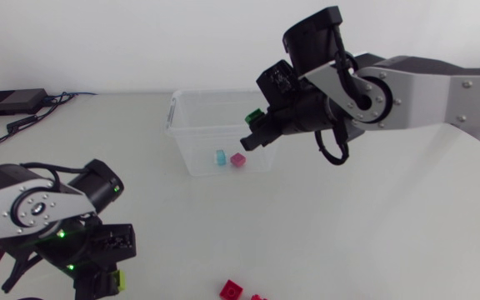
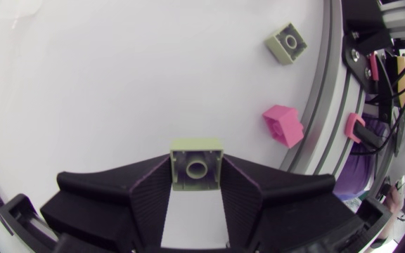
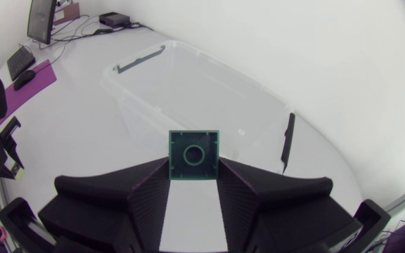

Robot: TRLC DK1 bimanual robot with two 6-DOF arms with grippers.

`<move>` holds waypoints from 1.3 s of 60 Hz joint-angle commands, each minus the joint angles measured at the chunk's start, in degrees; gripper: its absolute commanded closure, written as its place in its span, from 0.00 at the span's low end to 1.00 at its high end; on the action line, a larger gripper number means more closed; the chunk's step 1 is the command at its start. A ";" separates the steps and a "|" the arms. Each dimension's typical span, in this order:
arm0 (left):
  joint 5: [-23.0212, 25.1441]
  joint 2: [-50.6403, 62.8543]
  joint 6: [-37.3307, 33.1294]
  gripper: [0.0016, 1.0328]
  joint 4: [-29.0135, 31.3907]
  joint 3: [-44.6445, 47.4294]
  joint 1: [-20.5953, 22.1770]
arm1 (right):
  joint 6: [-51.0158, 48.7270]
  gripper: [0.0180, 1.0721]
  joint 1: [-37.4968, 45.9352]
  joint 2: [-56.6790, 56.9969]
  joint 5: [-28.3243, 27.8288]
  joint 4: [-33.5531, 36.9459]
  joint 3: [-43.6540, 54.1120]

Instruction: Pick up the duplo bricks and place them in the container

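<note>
Right gripper (image 3: 194,184) is clamped on a dark green brick (image 3: 194,154), one finger each side, hollow underside toward the wrist cam. It hangs above the rim of the clear container (image 3: 188,60), prob. held there so the brick falls inside once let go. On the container's floor lie a cyan brick (image 1: 220,157) & a magenta brick (image 1: 237,160).

Left gripper (image 2: 197,193) is clamped on a pale green brick (image 2: 197,163), low at the white desk (image 2: 118,84), near-left corner, well apart from the container. Can't tell if the brick is lifted yet. The grip looks centred & square, likely so the brick won't twist.

Ahead of it, loose on the desk near the edge, are a pink brick (image 2: 283,125) and, beyond it, a grey-green brick (image 2: 287,43), both not yet collected.
</note>
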State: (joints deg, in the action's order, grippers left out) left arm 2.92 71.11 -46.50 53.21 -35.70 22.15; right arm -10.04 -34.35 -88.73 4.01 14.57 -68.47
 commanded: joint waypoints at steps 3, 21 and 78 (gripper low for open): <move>0.77 -2.47 -3.60 0.81 2.95 -5.43 -2.90 | 1.96 0.83 1.21 -4.96 0.56 -1.03 -5.01; 6.84 -1.94 -3.77 0.81 3.22 -16.33 -7.21 | 4.07 0.83 2.71 -14.98 1.26 -1.21 -15.82; 14.57 37.96 22.77 0.72 -29.04 -58.43 -4.75 | 3.19 0.06 -7.49 11.21 0.56 7.93 16.88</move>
State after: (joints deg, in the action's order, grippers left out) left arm 18.17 105.23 -25.45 24.73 -90.35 17.10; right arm -6.24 -39.42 -79.02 4.71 20.27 -55.11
